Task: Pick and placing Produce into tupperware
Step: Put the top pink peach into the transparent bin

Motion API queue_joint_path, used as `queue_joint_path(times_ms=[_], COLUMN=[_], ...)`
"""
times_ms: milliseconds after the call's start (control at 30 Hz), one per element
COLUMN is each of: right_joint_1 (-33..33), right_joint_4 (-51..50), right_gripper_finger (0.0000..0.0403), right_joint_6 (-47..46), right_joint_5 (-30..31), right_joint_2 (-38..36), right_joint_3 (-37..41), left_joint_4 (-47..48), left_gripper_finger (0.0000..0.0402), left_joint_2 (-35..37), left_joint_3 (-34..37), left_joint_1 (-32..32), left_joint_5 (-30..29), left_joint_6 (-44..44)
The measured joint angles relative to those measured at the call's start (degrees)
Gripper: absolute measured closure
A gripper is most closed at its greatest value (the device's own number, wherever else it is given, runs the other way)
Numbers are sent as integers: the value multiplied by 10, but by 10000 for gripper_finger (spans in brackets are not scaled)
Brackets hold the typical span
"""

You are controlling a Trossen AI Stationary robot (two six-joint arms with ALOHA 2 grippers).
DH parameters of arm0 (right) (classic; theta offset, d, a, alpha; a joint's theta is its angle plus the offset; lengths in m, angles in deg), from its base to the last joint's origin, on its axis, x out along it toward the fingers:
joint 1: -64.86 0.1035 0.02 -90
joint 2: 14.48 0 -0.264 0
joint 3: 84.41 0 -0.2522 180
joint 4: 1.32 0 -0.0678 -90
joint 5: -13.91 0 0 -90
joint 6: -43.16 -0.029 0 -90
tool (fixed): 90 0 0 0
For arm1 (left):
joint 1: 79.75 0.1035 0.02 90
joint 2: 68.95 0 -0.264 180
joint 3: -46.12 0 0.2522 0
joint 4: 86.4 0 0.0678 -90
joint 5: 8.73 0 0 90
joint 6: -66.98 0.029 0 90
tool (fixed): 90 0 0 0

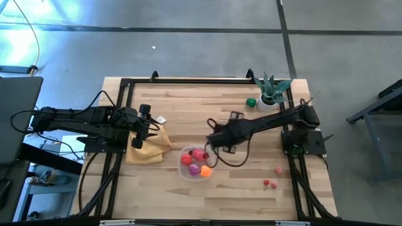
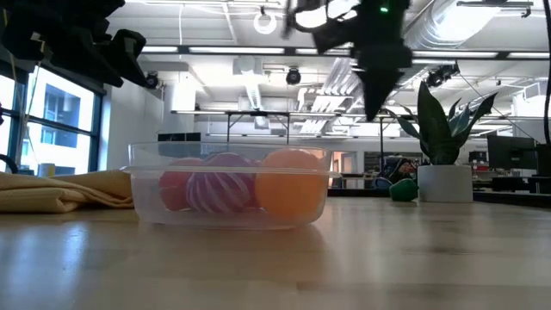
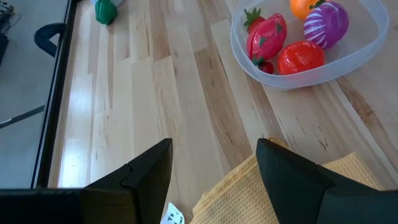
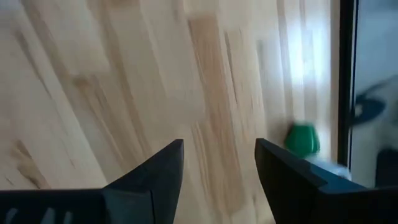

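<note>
Clear plastic formed the tupperware [image 1: 196, 164], a shallow tub with rounded corners that sat near the middle of the wooden table [image 1: 188, 113], just beside the mustard-yellow cloth [image 1: 151, 147]. Inside it lay a red strawberry-like piece [image 3: 267, 36], a glossy red tomato-like piece [image 3: 301, 57], a magenta-purple striped piece [image 3: 328, 22] and an orange piece [image 3: 301, 7], crowded together and touching. More produce lay outside: a green piece [image 1: 251, 102] just beside the potted plant [image 1: 274, 91], plus a pink piece [image 1: 279, 169] and two small red pieces [image 1: 270, 184] near the right edge. The right gripper [image 1: 212, 143] hung above bare table beyond the tub, jaws parted and empty. The left gripper [image 1: 141, 133] hovered over the cloth, jaws also apart, holding nothing.
</note>
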Motion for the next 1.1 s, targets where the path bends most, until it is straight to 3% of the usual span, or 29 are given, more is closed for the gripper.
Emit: queue_joint_path(times_ms=[233,633,800,1100], right_joint_1=[23,144,200,298], right_joint_4=[2,25,47,191], right_gripper_finger=[212,212,212,212], right_joint_6=[-137,-618,-741,-857], right_joint_5=[-24,-269,-306,-342], right_joint_2=[-120,-340,-381,-390], right_joint_3=[154,380,436,512], left_joint_4=[0,0,0,0], left_gripper_finger=[181,181,181,181], left_joint_2=[0,0,0,0], left_joint_3=[0,0,0,0], left_joint_1=[0,0,0,0], left_joint_5=[0,0,0,0], left_joint_6=[0,0,0,0])
